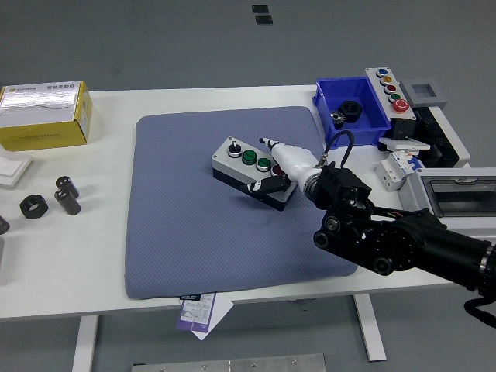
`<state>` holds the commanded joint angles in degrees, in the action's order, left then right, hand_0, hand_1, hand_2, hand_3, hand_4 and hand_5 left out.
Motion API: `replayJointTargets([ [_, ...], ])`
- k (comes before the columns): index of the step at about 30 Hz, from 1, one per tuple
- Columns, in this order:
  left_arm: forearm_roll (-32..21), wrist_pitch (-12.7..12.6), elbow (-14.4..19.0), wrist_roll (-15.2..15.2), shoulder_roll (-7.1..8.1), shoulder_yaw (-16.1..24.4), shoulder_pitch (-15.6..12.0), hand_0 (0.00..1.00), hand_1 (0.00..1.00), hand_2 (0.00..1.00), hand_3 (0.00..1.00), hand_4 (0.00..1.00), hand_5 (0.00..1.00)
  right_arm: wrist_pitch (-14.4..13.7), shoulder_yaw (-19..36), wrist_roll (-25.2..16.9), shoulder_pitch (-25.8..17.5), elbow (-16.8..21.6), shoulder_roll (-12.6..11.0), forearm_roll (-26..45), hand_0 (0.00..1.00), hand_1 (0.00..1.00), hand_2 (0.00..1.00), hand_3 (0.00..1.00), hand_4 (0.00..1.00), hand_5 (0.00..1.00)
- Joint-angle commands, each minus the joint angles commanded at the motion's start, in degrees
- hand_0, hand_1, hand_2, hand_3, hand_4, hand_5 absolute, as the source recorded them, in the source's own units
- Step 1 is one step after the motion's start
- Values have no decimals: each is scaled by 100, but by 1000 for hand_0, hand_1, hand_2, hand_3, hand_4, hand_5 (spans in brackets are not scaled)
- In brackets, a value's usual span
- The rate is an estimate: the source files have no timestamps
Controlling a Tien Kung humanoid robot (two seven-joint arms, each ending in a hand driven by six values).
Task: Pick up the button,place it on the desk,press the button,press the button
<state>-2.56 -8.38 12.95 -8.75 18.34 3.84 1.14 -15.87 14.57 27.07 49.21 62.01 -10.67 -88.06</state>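
Note:
The grey button box (246,172) lies on the blue mat (186,232), with a black knob, two green buttons (249,157) and a red one along its top. My right hand (266,164), white with black fingertips, lies over the box's right end. One finger (268,142) points past the far side and the thumb (263,186) lies along the near edge. The fingers are spread and straddle the box; I see no firm grasp. The left arm is out of view.
A blue bin (372,118) holding a black part stands at the back right, with a panel of coloured buttons (390,89) beside it. A circuit breaker (394,167) and a grey unit (457,190) are right. A yellow box (43,116) and black nuts (35,205) are left.

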Motion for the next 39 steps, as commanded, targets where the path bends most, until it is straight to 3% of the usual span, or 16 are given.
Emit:
replayJointTargets([
  [5,-3,3,2,0,0,-12,7,627,514,490,614,716,167,-109,-119,133,11,10,68,-207,717,742,790,998,998,529],
  [6,-1,4,3,0,1,-11,7,627,514,490,614,715,165,-130,-139,150,14,6,79,-228,439,576,643,910,998,383],
  [11,-4,11,5,2,5,-12,4,627,514,490,614,715,165,-237,-200,233,20,-3,115,-334,439,576,643,910,998,383],
  [12,-4,12,5,2,7,-13,4,627,514,490,614,715,165,-250,-216,248,23,-6,122,-354,235,407,488,755,809,186],
  [17,-11,17,7,4,13,-16,9,627,514,490,614,715,165,-322,-309,380,30,-20,161,-502,235,407,488,755,809,186],
  [18,-10,18,7,5,14,-15,11,627,514,490,614,715,166,-330,-322,412,31,-23,167,-556,198,364,422,634,580,75],
  [23,-31,27,11,23,15,-11,11,627,514,490,614,715,166,-344,-350,573,39,-4,178,-925,198,364,422,634,580,75],
  [24,-35,29,11,25,14,-12,10,627,514,490,614,714,167,-345,-342,590,38,9,174,-998,177,340,385,549,558,64],
  [29,-35,32,10,31,13,-1,1,627,514,490,614,714,167,-439,-217,538,33,162,99,-1276,177,340,385,549,558,64],
  [30,-34,32,10,32,13,1,1,627,514,490,613,713,167,-481,-194,500,32,198,76,-1292,178,342,383,468,519,2],
  [39,-21,29,8,32,3,14,2,627,514,490,613,713,166,-1038,-88,-80,58,656,-273,-1213,181,343,377,448,485,2],
])
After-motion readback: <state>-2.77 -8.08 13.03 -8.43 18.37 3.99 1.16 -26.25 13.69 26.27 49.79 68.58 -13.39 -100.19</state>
